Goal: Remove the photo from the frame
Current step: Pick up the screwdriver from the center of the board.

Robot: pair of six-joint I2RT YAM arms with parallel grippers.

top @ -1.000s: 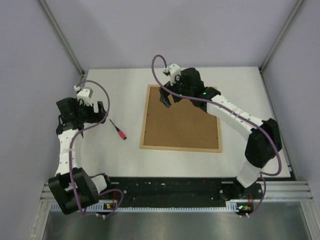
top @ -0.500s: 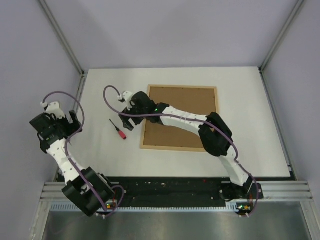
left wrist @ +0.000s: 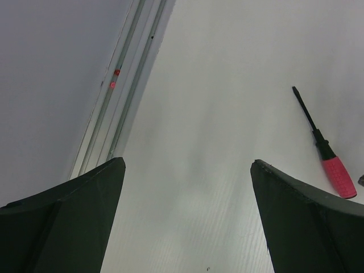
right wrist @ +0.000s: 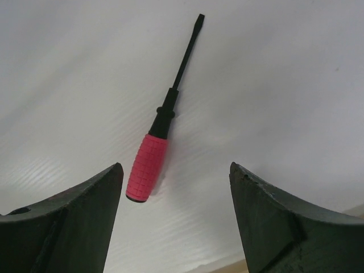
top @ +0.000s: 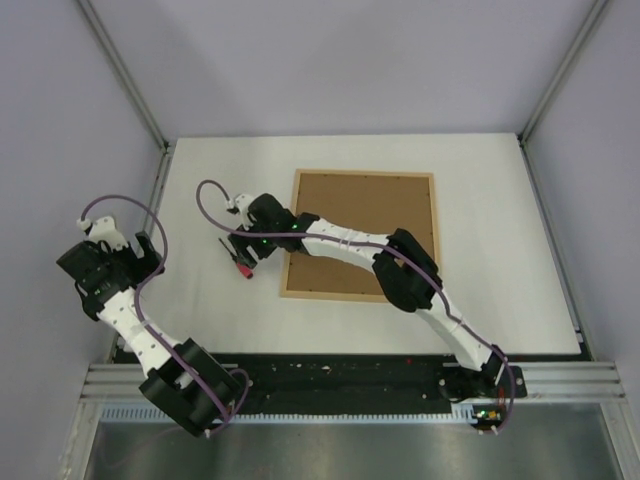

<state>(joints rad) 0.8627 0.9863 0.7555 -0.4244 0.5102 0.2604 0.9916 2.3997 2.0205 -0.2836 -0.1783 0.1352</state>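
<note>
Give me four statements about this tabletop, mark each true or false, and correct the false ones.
1. The right gripper hovers open above the pink-handled black-shafted screwdriver. True.
2. The screwdriver lies on the brown backing board. False: it lies on the white table, left of the board.
3. The light-wood rectangular picture frame lies face down, backing up. True.
4. The left gripper holds the screwdriver. False: it is open and empty.

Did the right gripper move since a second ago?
Yes. The right gripper swung left, off the frame, and now hovers over the screwdriver lying left of it.
</note>
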